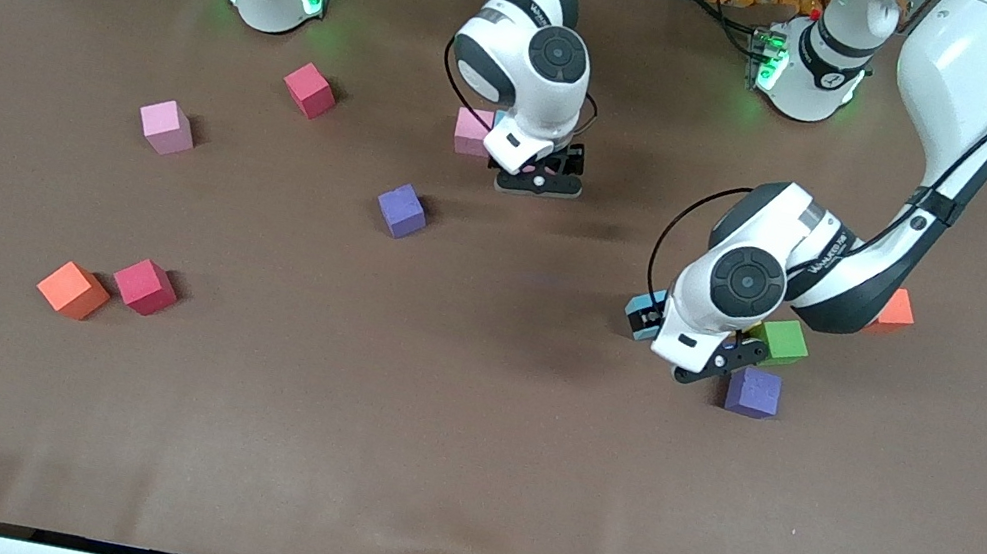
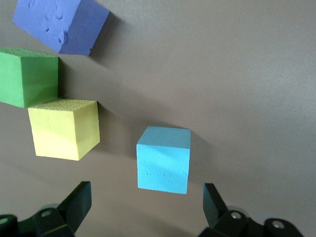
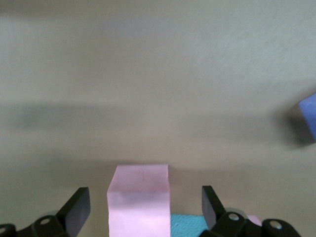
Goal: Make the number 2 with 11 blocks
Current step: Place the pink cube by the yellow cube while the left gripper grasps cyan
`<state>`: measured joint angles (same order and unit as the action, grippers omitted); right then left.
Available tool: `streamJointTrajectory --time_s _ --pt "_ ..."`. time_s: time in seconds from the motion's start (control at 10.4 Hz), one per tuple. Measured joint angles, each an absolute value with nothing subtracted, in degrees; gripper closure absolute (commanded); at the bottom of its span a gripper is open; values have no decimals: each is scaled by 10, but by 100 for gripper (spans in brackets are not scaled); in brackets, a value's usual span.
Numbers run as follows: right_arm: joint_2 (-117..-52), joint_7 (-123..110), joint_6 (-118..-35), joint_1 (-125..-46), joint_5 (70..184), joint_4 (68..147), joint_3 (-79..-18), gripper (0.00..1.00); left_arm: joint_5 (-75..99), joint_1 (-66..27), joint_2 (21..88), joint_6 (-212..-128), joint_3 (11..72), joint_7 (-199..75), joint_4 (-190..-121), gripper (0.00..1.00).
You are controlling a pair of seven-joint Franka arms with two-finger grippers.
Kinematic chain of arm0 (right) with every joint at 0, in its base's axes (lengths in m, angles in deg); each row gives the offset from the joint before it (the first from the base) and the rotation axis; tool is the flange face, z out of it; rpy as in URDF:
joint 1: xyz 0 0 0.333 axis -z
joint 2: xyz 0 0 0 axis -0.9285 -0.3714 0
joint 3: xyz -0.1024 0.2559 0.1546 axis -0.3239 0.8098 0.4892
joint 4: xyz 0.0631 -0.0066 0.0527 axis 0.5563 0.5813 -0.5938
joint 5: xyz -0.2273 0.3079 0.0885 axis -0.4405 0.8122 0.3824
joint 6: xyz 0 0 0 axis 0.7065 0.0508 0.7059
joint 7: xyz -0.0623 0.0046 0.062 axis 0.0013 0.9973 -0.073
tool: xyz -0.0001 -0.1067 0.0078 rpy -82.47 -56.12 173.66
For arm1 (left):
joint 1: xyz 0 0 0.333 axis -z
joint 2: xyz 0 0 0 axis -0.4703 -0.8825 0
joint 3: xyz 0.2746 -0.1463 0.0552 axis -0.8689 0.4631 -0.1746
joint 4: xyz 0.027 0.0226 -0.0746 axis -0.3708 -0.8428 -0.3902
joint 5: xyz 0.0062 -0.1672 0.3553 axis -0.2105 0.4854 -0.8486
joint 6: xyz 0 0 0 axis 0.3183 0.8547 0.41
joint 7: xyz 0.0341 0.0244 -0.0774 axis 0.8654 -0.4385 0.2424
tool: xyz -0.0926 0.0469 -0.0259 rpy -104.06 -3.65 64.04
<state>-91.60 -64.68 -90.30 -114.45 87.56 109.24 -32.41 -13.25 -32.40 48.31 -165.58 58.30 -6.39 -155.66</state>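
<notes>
My left gripper (image 1: 688, 352) is open low over the table at the left arm's end. In the left wrist view (image 2: 145, 202) a light blue block (image 2: 164, 158) lies just ahead of its spread fingers, untouched; it also shows in the front view (image 1: 645, 312). Beside it lie a yellow block (image 2: 64, 128), a green block (image 2: 27, 76) and a purple block (image 2: 61, 22). My right gripper (image 1: 537, 173) is open, with a pink block (image 3: 139, 197) on the table below its fingers. A light blue block (image 3: 187, 224) lies against that pink one. No digit 2 shows.
Loose blocks lie toward the right arm's end: red (image 1: 310, 89), pink (image 1: 167, 126), purple (image 1: 402, 209), red (image 1: 145, 286) and orange (image 1: 74, 289). An orange block (image 1: 896, 309) sits under the left arm. Green (image 1: 779, 341) and purple (image 1: 752, 392) lie beside the left gripper.
</notes>
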Motion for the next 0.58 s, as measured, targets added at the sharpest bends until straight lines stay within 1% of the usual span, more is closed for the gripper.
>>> streamJointTrajectory --time_s 0.19,0.58 --pt "-904 -632 -898 -1108 875 1090 -325 0 -132 -324 482 -1657 583 -56 -1557 0" --pt "-880 -537 -835 -1024 875 1088 -327 0 -132 -325 479 -1668 581 -32 -1566 0"
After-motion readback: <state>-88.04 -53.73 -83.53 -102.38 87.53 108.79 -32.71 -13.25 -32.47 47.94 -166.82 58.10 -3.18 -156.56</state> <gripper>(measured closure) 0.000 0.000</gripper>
